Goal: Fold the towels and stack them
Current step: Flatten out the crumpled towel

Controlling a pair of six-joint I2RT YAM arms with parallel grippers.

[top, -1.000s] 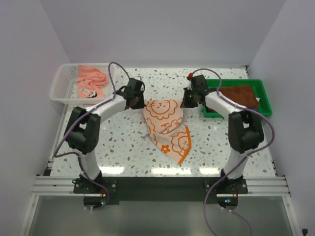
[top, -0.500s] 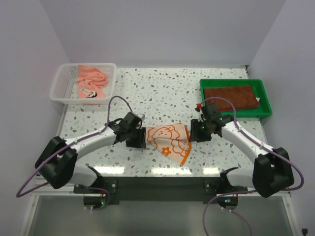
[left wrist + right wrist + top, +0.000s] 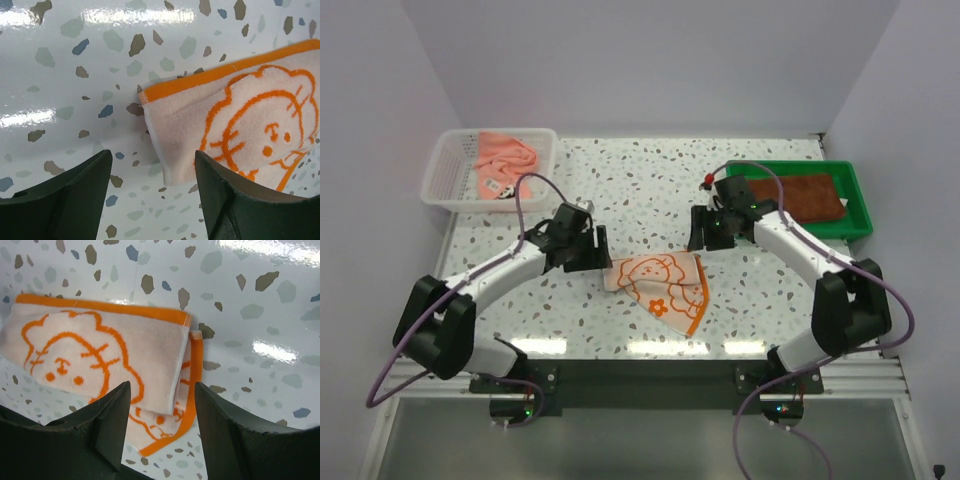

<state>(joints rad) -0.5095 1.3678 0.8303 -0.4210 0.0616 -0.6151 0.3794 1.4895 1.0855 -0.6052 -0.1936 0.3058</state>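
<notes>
The left gripper (image 3: 582,246) and right gripper (image 3: 708,231) both hang with jaws apart and empty, one at each far corner of the orange flower towel (image 3: 660,285). It lies mid-table, doubled over once, with a skewed lower layer poking out nearward. A brown towel (image 3: 790,195) lies flat in the green tray (image 3: 790,166), and a salmon towel (image 3: 505,160) sits crumpled in the white basket (image 3: 438,175). I judge the task under half done.

The orange-patterned towel (image 3: 240,135) runs off the right edge of the left wrist view; in the right wrist view its lower layer lies mostly beneath the upper fold; at the far right corner of the worktop (image 3: 650,180) the right arm (image 3: 790,235) covers the left end of the brown towel (image 3: 800,195); the label (image 3: 500,187) on the salmon towel (image 3: 505,155) is too small to read.
</notes>
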